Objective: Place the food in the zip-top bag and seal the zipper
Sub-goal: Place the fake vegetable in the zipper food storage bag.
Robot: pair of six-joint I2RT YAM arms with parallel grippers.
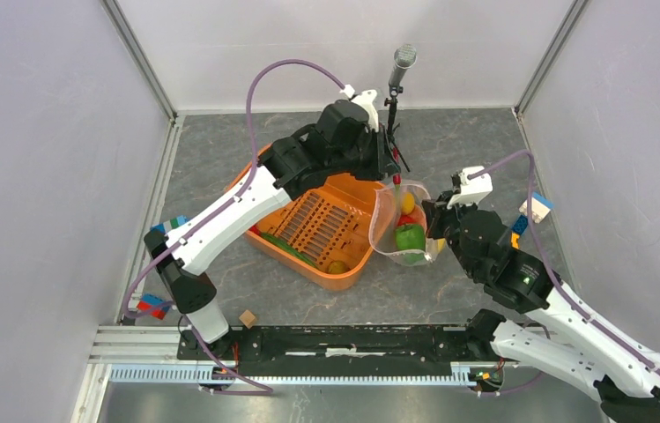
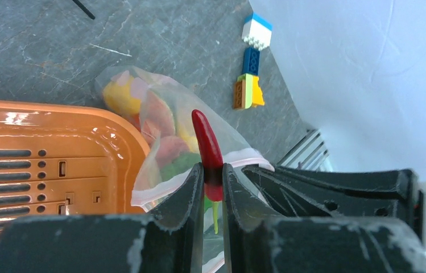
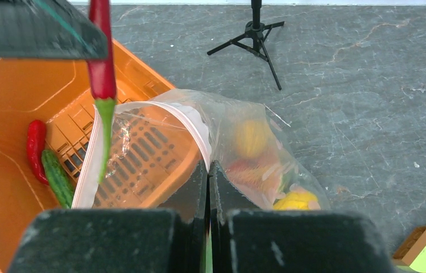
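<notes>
Left claw [image 2: 213, 172] and right claw [image 3: 209, 168] at the loading step, as I judge it. My left claw is clamped across the lower body of a red pepper [image 2: 206, 136], which hangs stem-down above the mouth of the zip-top bag [image 3: 256, 133]. My right claw is pressed together on the bag's near rim, pinching the film and holding the mouth lifted and wide beside the orange basket [image 3: 5, 108].

To do this well, I should bring the pepper over the middle of the opening, since from the right wrist its green stem hangs close to the far side of the rim. I should lower it until the stem passes the zipper [image 3: 190, 122], and only then part the left claw. The right pinch should stay firm, as slack film would likely fold the mouth shut.

Materials: the bag is thin, clear, crinkled film with faint pinkish dots; its zipper is a narrow pale strip, curved while open. The pepper is glossy hard plastic, long and tapered, so it may slip or swing. Inside lie a green bell pepper [image 1: 410, 236] and a yellow piece [image 3: 297, 200], both smooth and rounded. A long green cucumber [image 3: 58, 177] waits in the slotted, rigid basket on the grey, stone-patterned counter [image 3: 364, 85].
</notes>
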